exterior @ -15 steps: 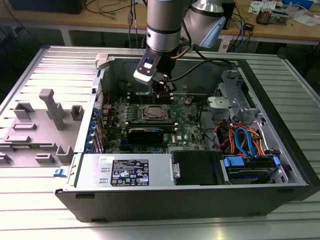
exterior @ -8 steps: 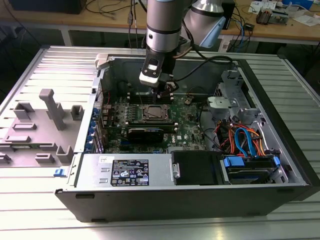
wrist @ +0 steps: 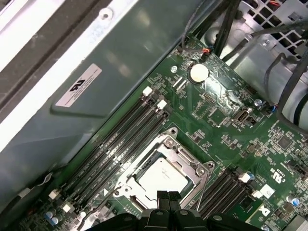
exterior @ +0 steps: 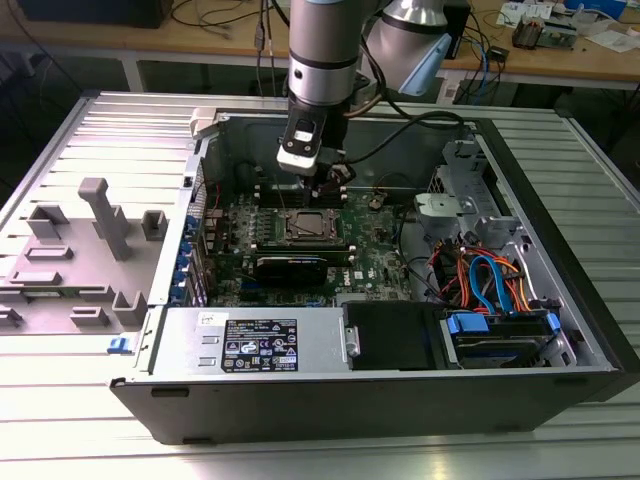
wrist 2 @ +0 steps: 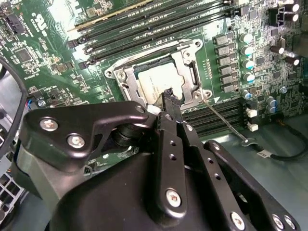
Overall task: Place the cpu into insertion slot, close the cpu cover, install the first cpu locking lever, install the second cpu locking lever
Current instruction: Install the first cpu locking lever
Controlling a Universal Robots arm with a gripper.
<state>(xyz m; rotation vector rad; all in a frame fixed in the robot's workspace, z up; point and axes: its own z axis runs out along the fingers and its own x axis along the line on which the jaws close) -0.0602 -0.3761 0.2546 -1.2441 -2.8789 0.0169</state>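
Observation:
The cpu point(wrist 2: 159, 79) point(wrist: 161, 175) lies flat in the insertion slot point(exterior: 305, 228) on the green board, its dull silver top showing. The cpu cover point(wrist 2: 188, 65) point(wrist: 185, 161) lies down over it as a silver frame around the chip. A thin wire locking lever point(wrist 2: 224, 122) sticks out from one socket corner over the memory slots, unlatched. My gripper point(wrist: 168, 197) point(wrist 2: 171, 98) point(exterior: 322, 188) hangs just above the socket's edge, shut, its fingertips point(wrist: 163, 196) pressed together with nothing seen between them.
Long black memory slots point(wrist: 120, 139) flank the socket on both sides. The case's metal wall point(wrist: 120, 62) rises close beside the board. Cable bundles point(exterior: 480, 275) and a drive cage fill the exterior view's right; a power supply point(exterior: 255, 340) lies in front. A grey fixture point(exterior: 95, 245) stands on the exterior view's left.

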